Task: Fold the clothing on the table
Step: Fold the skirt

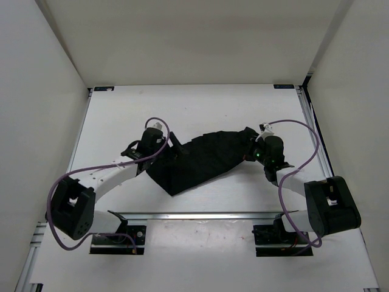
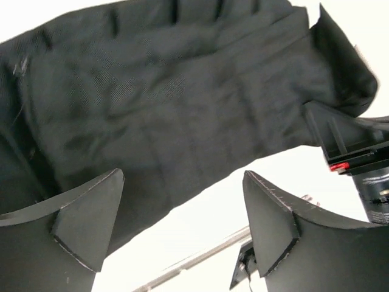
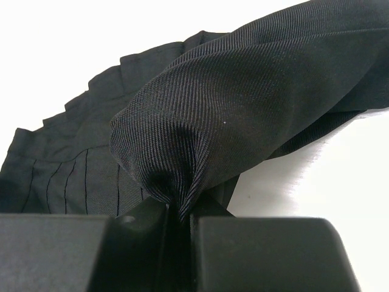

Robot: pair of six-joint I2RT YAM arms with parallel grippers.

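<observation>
Black pleated fabric clothing [image 1: 206,159] runs lengthwise between the claws. The right gripper [image 3: 179,212] clenches one end; the released left gripper [image 2: 182,176] has the other just ahead.

The left end effector [image 2: 182,201] — jaws wide apart — hovers over the black clothing [image 2: 170,91] lying creased on the white table [image 2: 200,234].

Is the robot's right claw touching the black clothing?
Touching. In the right wrist view, a bunch of the clothing is pinched between the closed jaws of the right gripper.
</observation>
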